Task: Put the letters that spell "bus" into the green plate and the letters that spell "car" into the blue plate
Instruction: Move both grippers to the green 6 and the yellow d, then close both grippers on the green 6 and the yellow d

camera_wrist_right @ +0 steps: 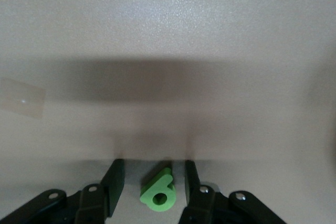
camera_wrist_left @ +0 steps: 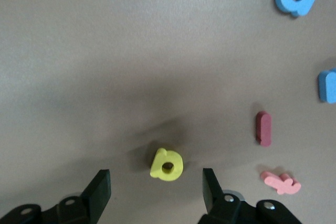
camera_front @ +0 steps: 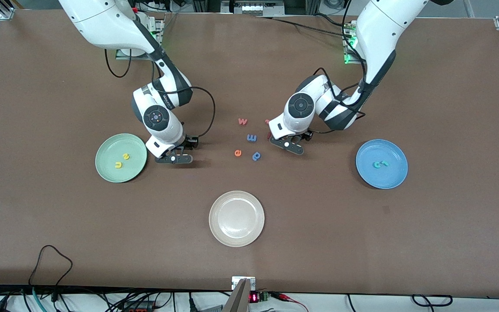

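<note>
In the front view the left tool (camera_front: 292,146) covers the yellow a (camera_wrist_left: 167,164), and the right tool (camera_front: 174,158) covers the green b (camera_wrist_right: 158,191), so neither letter shows there. Beside the blue m (camera_front: 251,138), toward the left arm's end of the table, two reddish letters are partly hidden by the left arm and too small to read. The teal letters (camera_front: 380,164) on the blue plate (camera_front: 394,177) are too small to tell apart.
</note>
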Tool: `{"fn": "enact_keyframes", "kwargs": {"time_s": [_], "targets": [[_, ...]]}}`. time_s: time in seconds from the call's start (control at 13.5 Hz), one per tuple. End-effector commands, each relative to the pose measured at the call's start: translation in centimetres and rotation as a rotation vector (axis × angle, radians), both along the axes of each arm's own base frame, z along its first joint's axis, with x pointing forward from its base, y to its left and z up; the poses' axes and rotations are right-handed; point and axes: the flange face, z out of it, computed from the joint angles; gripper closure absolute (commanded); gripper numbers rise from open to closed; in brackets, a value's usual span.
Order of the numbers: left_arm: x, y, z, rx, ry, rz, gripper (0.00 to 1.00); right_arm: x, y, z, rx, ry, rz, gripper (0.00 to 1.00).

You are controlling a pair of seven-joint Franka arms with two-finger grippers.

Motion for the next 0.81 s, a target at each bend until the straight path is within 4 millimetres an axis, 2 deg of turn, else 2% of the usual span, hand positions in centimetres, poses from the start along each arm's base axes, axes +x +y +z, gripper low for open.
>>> {"fn": "enact_keyframes", "kwargs": {"time_s": [0.0,0.37,0.59,0.74], "targets": [[-0.2,0.1,-0.7,-0.002,-0.018,-0.004,0.22,-1.2,0.0,-0.1,0.001,0.017,-0.012,0.46],[-0.6,0.3,-1.9,0.01,-0.003,-0.014,0.34,-1.9,0.6,-0.1,0.007,0.025,-0.002,0.46],[-0.7,0.2,-2.5,0.011,0.006,-0.015,0.49,-1.9,0.6,-0.1,0.007,0.025,-0.001,0.49],[-0.7,0.2,-2.5,0.011,0.006,-0.016,0.63,-1.9,0.6,-0.1,0.007,0.026,0.0,0.53]]}}
